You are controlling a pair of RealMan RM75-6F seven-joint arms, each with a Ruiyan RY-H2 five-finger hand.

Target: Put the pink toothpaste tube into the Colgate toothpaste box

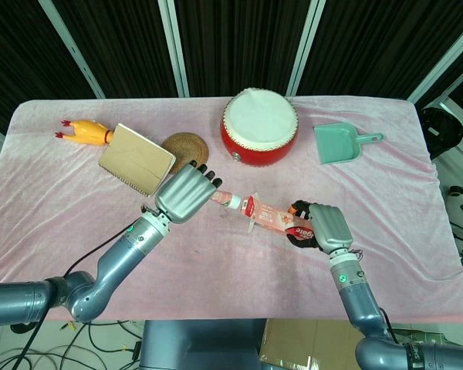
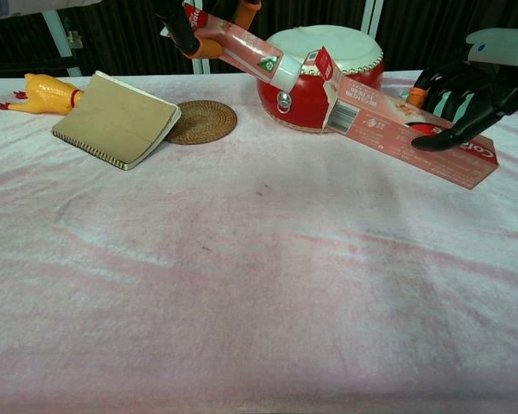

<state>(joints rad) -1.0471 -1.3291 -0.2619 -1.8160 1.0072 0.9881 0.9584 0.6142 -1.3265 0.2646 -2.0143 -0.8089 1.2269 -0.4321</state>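
Observation:
My left hand (image 1: 187, 192) holds the pink toothpaste tube (image 2: 242, 50) in the air, white cap (image 1: 231, 200) pointing right and down. The cap (image 2: 287, 71) sits right at the open flap end of the Colgate toothpaste box (image 2: 397, 129). My right hand (image 1: 322, 227) grips that pink-red box (image 1: 274, 218) at its far end and holds it raised and tilted, open mouth toward the tube. In the chest view the right hand (image 2: 466, 78) wraps the box near the logo, and only fingertips of the left hand (image 2: 203, 21) show at the top edge.
A red drum (image 1: 258, 126) stands behind the two hands. A woven coaster (image 1: 184, 153), a brown notebook (image 1: 136, 158) and a rubber chicken (image 1: 85, 132) lie at the left back. A green dustpan (image 1: 341, 142) is at the right back. Pink cloth (image 1: 231, 262) covers the table.

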